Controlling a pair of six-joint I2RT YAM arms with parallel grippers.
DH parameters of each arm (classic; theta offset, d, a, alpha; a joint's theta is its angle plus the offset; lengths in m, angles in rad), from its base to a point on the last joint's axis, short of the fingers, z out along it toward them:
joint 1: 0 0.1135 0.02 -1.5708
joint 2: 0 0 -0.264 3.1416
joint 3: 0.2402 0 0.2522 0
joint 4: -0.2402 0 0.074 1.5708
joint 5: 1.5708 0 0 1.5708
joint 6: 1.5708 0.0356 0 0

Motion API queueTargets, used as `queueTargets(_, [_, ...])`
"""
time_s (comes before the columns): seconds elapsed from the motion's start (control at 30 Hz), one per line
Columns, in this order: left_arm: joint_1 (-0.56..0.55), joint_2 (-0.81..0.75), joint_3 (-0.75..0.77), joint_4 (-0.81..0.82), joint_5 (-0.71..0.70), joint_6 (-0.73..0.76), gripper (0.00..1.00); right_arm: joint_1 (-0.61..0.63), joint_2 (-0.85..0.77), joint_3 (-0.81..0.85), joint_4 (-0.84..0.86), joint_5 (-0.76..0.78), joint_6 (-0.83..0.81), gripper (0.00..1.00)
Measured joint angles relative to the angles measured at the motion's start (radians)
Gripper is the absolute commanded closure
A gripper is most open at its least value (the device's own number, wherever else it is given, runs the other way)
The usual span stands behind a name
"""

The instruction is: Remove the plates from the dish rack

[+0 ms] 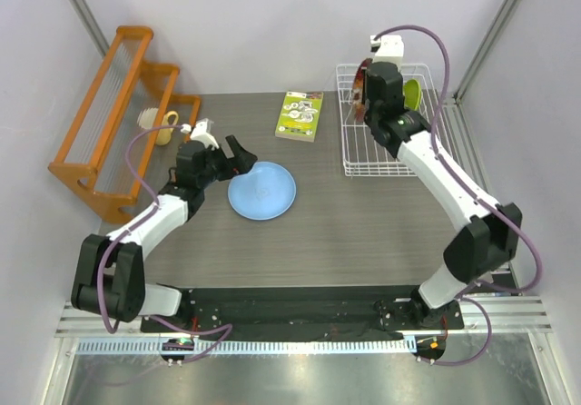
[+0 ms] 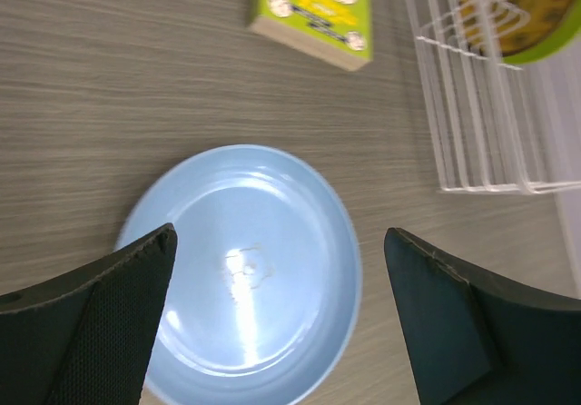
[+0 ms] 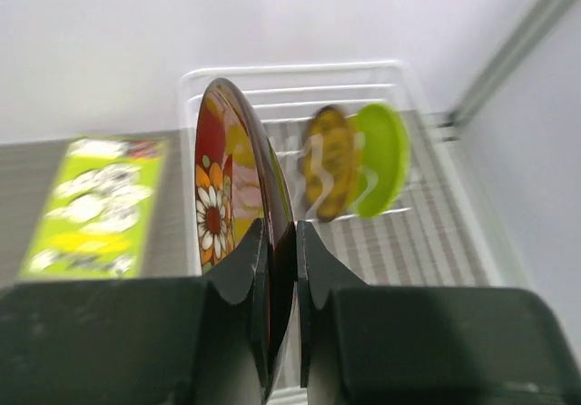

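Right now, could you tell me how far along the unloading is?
Done: the light-blue plate lies on the table beneath the open left end effector. In hand: the right end effector pinches the floral plate. Left: the yellow plate and green plate stand in the dish rack.

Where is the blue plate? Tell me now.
In the top view the blue plate lies flat on the table, left of centre, beside the open left hand and nearer the arms than the booklet.
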Motion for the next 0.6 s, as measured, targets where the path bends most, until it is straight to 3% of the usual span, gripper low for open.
queueTargets(0.2, [0.0,0.06,-0.047,0.232,0.187,-0.15,0.0,0.049,-0.147,-0.166,-0.078,-0.238,0.207,0.99])
queueTargets(0.6, [-0.023,0.358,-0.101,0.853,0.402,-0.536,0.05,0.085,-0.17,-0.429,-0.062,-0.552,0.463,0.99])
